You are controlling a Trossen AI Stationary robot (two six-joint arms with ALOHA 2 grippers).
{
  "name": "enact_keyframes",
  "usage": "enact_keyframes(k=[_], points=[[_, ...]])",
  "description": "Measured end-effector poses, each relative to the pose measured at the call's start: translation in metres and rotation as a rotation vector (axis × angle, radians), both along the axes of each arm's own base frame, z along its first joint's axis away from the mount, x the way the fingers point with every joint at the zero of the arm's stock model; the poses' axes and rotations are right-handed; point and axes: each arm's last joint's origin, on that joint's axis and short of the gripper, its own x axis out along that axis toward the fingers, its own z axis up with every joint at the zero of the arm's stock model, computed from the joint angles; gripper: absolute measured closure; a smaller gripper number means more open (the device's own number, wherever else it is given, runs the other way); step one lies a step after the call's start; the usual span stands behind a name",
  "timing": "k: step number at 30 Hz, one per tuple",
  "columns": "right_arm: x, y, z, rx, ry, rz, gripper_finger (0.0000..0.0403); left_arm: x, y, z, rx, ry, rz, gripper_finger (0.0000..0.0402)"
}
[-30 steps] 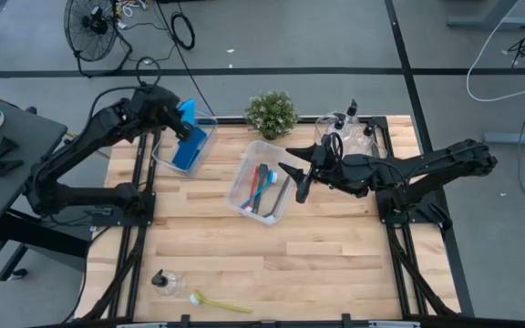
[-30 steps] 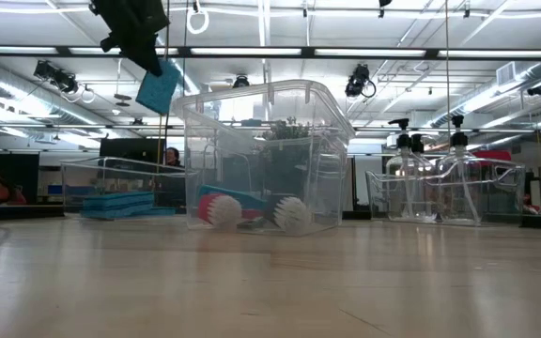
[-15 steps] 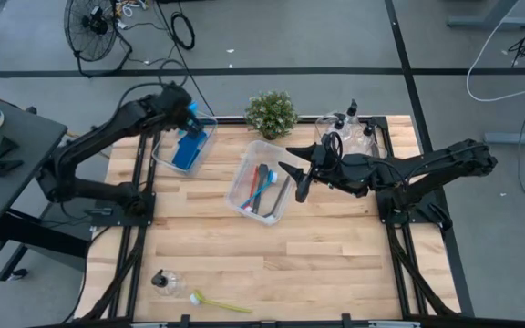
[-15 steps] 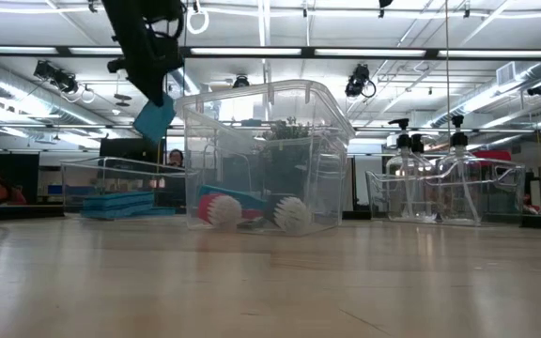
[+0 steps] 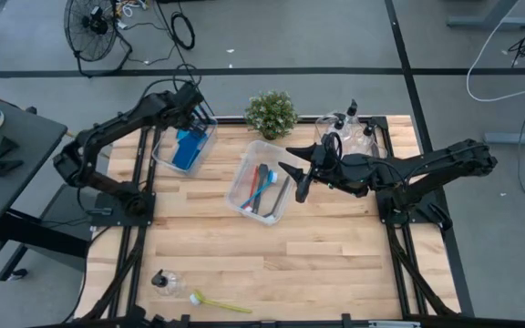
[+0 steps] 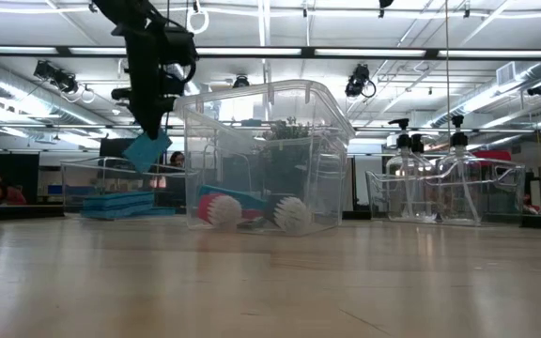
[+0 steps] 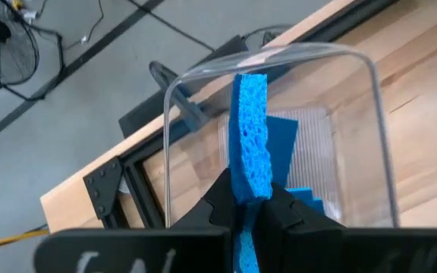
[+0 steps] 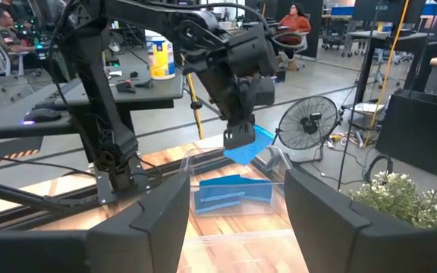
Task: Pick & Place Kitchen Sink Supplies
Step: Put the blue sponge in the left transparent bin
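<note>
My left gripper is shut on a flat blue sponge and hangs over the clear left bin at the table's far left. More blue sponges lie on that bin's floor. My right gripper waits open in the air beside the middle bin, which holds red, blue and grey brushes. Clear pump bottles stand in the right bin. Another pump bottle and a yellow-green brush lie near the table's near edge. My left gripper pinches the sponge's two flat faces between its two fingers, at one end of the sponge. The fingers slant steeply down from above. The sponge sticks out beyond the fingertips, edge-on in the wrist view, and hangs tilted about level with the bin's rim, clear of the sponges inside.
A small potted plant stands at the far edge between the left and right bins. Bare wood lies across the table's middle and near right. Beyond the table are a floor fan, desks and seated people.
My left gripper has come down toward the left bin with the blue sponge and has tipped more steeply downward. The sponge has sunk from high above the bin to about its rim. It stays pinched.
</note>
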Motion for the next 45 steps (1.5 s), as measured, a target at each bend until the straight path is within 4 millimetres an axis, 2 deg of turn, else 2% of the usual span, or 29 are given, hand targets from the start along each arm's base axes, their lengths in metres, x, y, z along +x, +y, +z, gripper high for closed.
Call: enact_keyframes(k=[21,33,38,45], points=[[0.000,0.000,-0.001,-0.010,0.019,0.001,0.0187,0.015,0.025,-0.052,-0.129,0.168,0.028,0.0379],[-0.001,0.000,-0.003,-0.011,0.040,0.000,0.0187,0.015,0.026,-0.053,-0.132,0.167,0.029,0.0375],[-0.001,0.000,-0.003,-0.011,0.040,0.000,0.0187,0.016,0.025,-0.053,-0.151,0.172,-0.007,0.0351],[-0.001,0.000,-0.004,-0.012,0.047,0.000,0.0187,0.016,0.024,-0.053,-0.139,0.185,-0.005,0.0281]])
